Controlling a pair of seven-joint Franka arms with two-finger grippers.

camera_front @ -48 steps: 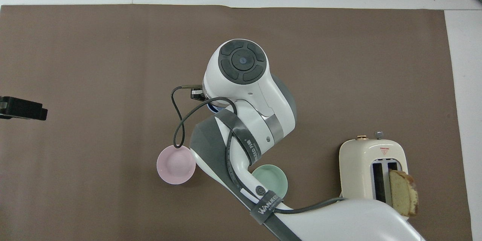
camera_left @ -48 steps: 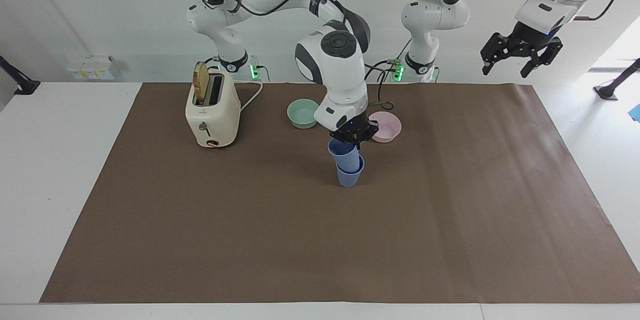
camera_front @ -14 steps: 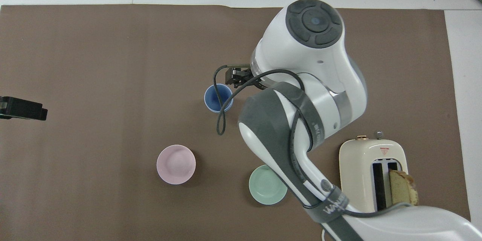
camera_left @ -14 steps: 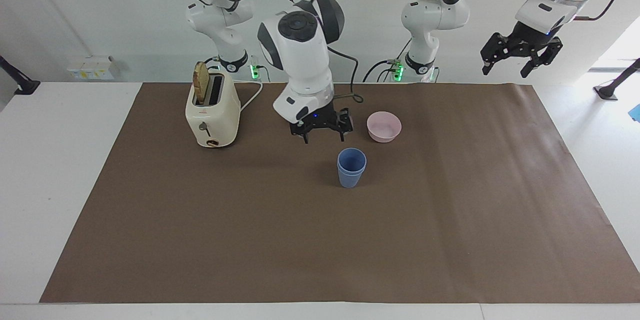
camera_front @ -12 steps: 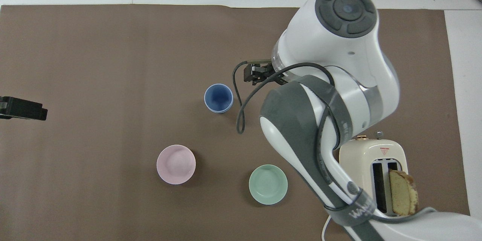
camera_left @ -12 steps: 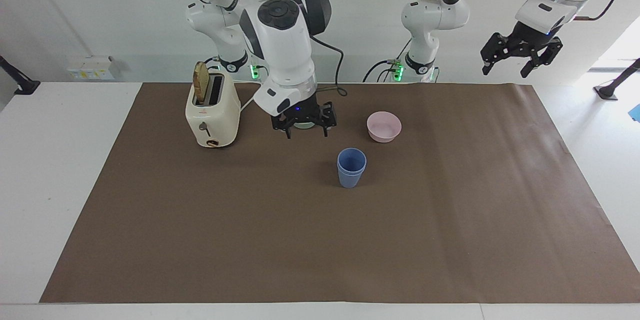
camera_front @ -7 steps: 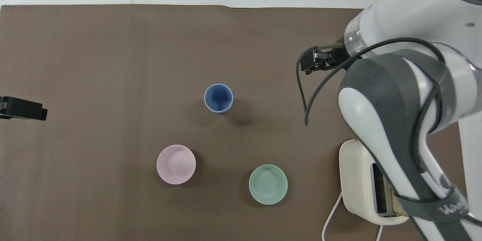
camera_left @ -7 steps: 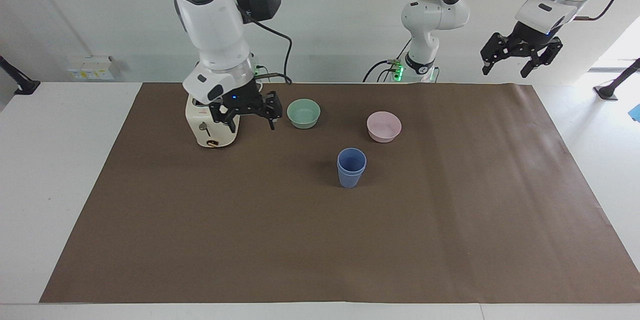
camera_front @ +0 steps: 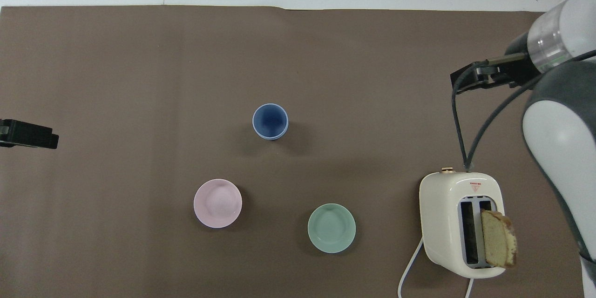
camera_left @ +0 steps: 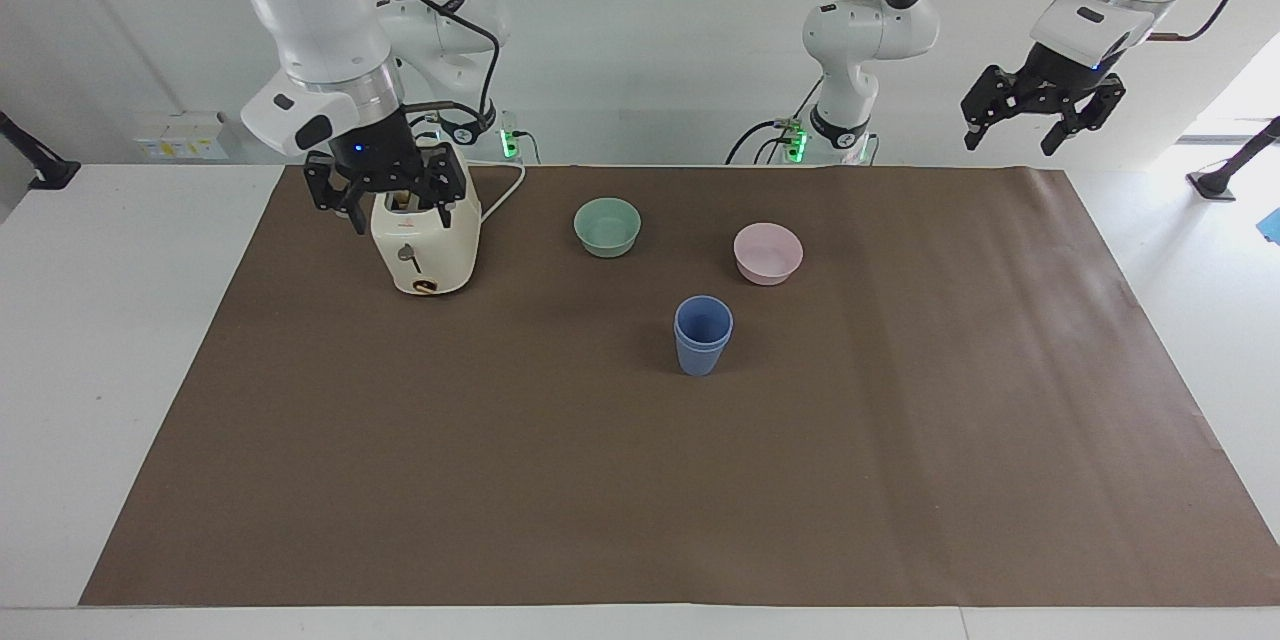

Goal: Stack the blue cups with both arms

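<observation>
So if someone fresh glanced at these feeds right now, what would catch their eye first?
Probably the blue cups, nested upright as one stack mid-mat, farther from the robots than the pink bowl and green bowl. Next, the toaster with a bread slice sticking up, the open right gripper raised in front of it. The left gripper waits open, high at its end.

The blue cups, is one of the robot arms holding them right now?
No, the blue cups stand nested on the brown mat, with neither the right gripper nor the left gripper near them.
</observation>
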